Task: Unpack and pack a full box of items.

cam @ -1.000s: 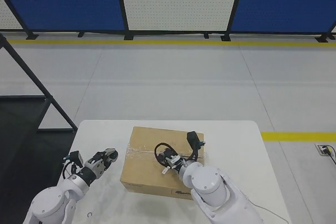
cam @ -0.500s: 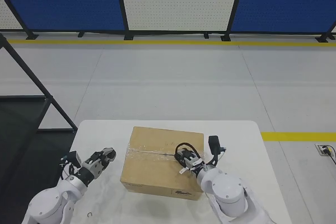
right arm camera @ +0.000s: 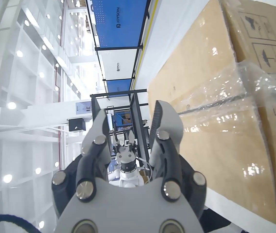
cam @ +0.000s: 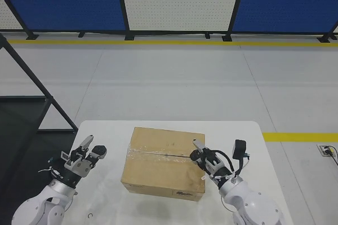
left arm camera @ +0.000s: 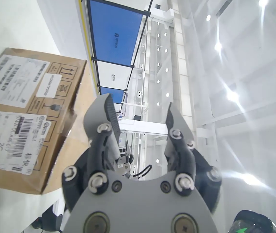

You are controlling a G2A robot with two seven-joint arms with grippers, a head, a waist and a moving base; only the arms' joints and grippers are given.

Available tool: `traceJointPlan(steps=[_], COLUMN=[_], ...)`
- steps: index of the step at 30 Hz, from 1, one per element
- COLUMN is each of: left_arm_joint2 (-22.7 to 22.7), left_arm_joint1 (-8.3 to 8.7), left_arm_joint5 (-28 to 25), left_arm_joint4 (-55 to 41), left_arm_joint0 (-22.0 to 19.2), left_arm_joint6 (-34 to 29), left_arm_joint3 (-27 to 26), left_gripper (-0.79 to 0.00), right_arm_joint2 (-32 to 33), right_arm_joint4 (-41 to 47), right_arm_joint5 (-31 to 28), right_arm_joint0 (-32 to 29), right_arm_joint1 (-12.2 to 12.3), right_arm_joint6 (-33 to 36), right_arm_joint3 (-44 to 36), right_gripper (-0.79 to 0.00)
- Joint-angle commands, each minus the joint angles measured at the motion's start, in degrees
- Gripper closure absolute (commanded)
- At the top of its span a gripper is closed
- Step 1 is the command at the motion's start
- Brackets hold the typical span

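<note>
A closed cardboard box [cam: 163, 169], its top seam sealed with clear tape (shipping labels cover one end), sits in the middle of the white table [cam: 242, 132]. The right gripper [right arm camera: 131, 120] hovers at the box's right end, fingers partly spread, empty. The left gripper [left arm camera: 140, 115] hangs apart on the box's left, spread wide, empty.

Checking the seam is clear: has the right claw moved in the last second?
Yes. The right claw slid from the middle of the box to its right edge.
</note>
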Motion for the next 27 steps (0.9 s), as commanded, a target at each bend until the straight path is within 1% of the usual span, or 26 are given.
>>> traceJointPlan(steps=[1,3,4,5,7,10,27], left_arm_joint2=[0.0,0.02,0.02,0.02,0.02,0.02,0.02], left_arm_joint1=[0.0,0.0,0.0,0.0,0.0,0.0,0.0], left_arm_joint5=[0.0,0.02,0.03,0.03,0.03,0.03,0.03], left_arm_joint4=[0.0,0.05,0.05,0.05,0.05,0.05,0.05], left_arm_joint0=[0.0,-0.01,-0.01,-0.01,-0.01,-0.01,-0.01], left_arm_joint6=[0.0,0.03,0.03,0.03,0.03,0.03,0.03], left_arm_joint3=[0.0,0.0,0.0,0.0,0.0,0.0,0.0], left_gripper=[-0.566,-0.639,-0.688,-0.717,-0.759,-0.784,-0.785], right_arm_joint2=[0.0,-0.03,-0.03,-0.04,-0.04,-0.04,-0.04], right_arm_joint4=[0.0,-0.03,-0.04,-0.04,-0.05,-0.05,-0.05], right_arm_joint5=[0.0,0.09,0.13,0.14,0.14,0.14,0.14], right_arm_joint0=[0.0,0.04,0.07,0.07,0.07,0.07,0.07], right_arm_joint1=[0.0,0.0,-0.01,-0.01,-0.01,-0.01,-0.01], right_arm_joint6=[0.0,-0.02,-0.05,-0.06,-0.06,-0.07,-0.07], right_arm_joint3=[0.0,0.04,0.05,0.05,0.05,0.05,0.05], right_gripper=[-0.505,-0.588,-0.633,-0.673,-0.735,-0.778,-0.785])
